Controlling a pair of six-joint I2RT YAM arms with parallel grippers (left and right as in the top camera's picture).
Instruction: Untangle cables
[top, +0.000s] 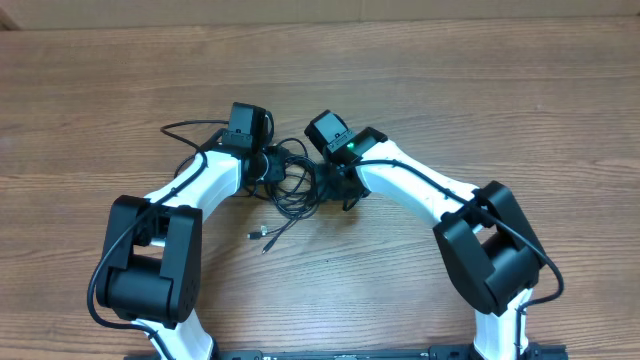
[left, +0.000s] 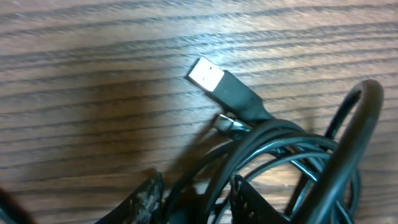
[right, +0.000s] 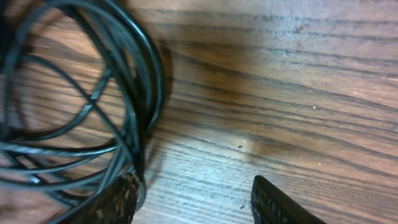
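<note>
The cables (top: 290, 180) lie as a black tangle on the wooden table between both arms, with two silver-tipped plug ends (top: 262, 236) trailing toward the front. My left gripper (top: 268, 166) is at the tangle's left side. In the left wrist view my left gripper (left: 194, 202) is partly open around a bundle of cable strands (left: 280, 143) that fills the gap between its fingers; a USB plug (left: 214, 78) and a smaller plug (left: 229, 124) lie just beyond. My right gripper (top: 335, 180) (right: 196, 199) stands open over bare wood, its left finger (right: 118, 199) against the cable loops (right: 93, 106).
One cable loop (top: 185, 128) arcs out to the left behind my left wrist. Thick black wires (top: 545, 275) run along both arm bases at the front. Wooden tabletop (top: 450, 90) stretches to the back and sides.
</note>
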